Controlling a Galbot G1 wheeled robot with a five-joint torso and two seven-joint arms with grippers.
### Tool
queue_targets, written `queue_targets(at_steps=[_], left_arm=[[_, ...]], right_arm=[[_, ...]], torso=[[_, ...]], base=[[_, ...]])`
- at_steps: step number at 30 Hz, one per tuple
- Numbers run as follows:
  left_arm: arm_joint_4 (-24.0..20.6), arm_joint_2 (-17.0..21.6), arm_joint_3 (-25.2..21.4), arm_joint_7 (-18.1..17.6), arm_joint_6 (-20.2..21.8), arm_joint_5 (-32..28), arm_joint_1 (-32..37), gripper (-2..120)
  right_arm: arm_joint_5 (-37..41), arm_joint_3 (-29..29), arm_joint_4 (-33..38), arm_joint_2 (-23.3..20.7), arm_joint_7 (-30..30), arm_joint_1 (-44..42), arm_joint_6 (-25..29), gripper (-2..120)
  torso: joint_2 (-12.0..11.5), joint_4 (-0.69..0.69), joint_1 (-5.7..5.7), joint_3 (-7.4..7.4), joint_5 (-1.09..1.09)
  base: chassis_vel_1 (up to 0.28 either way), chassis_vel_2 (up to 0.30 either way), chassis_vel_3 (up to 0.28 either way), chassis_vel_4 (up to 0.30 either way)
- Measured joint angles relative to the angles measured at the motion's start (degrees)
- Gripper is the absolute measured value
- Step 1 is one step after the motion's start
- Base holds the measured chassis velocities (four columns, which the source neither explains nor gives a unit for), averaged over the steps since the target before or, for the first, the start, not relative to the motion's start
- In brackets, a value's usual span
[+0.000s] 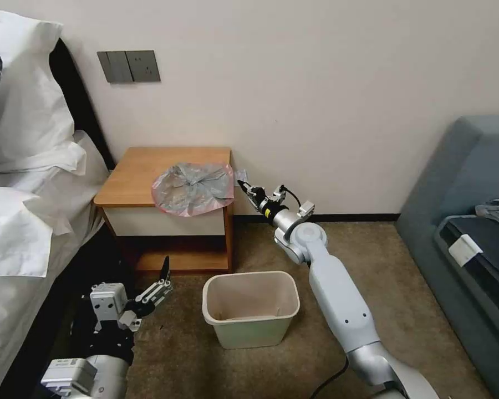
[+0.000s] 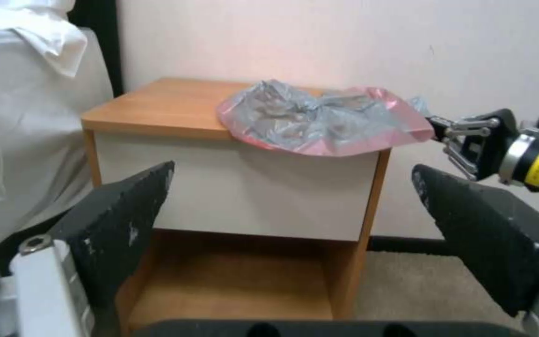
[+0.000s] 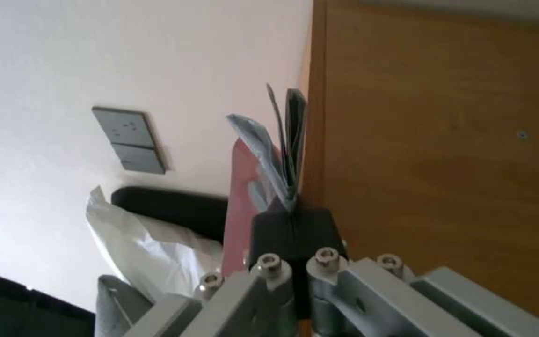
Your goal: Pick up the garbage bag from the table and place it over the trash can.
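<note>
The garbage bag [image 1: 193,188] lies crumpled on the front right of the table [image 1: 138,172], grey with a pinkish-red rim, overhanging the front edge. It also shows as the garbage bag [image 2: 319,117] in the left wrist view. My right gripper [image 1: 242,187] reaches to the table's right side and is shut on the bag's edge [image 3: 282,154], which sticks up from the closed pads. The trash can [image 1: 250,308] stands on the carpet in front of the table. My left gripper [image 1: 159,280] hangs low by the bed, open, facing the table.
A bed with white pillows [image 1: 22,183] borders the table on the left. A grey-blue sofa [image 1: 471,221] stands at the right. The wall [image 1: 316,83] is close behind the table, with a switch panel [image 1: 128,66]. Open carpet [image 1: 260,366] surrounds the bin.
</note>
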Motion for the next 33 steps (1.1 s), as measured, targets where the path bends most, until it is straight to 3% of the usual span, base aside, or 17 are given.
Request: queue_targets(at_steps=[11, 15, 17, 20, 33], left_arm=[[0.0, 0.3, 1.6, 0.5, -0.5, 0.2, -0.4, 100], [0.0, 1.2, 1.9, 0.8, -0.5, 0.1, -0.9, 100], [0.0, 1.2, 1.9, 0.8, -0.5, 0.1, -0.9, 100], [0.0, 2.2, 2.4, 1.1, -0.4, -0.2, -1.7, 100], [1.0, 3.1, 2.6, 1.4, -0.5, -0.9, -3.3, 100]], right_arm=[[2.6, 0.9, 21.7, -5.2, 6.3, -17.5, -0.2, 0], [-0.4, 1.2, 31.4, -6.7, 6.2, -26.3, -0.4, 0], [-0.4, 1.2, 31.4, -6.7, 6.2, -26.3, -0.4, 0], [-4.5, 0.1, 38.4, -8.1, 8.4, -35.8, -0.9, 0], [-16.9, 1.1, 41.6, -10.7, 10.1, -45.2, -1.1, 0]], torso=[[0.0, -0.02, 0.00, -0.01, 0.01], [0.0, 0.00, 0.00, -0.01, 0.01], [0.0, 0.00, 0.00, -0.01, 0.01], [0.0, -0.01, 0.00, 0.00, 0.00], [0.0, -0.01, 0.00, 0.00, 0.00]], base=[[0.000, 0.000, 0.000, 0.000], [0.000, 0.000, 0.000, 0.000], [0.000, 0.000, 0.000, 0.000], [0.000, 0.000, 0.000, 0.000], [0.000, 0.000, 0.000, 0.000]])
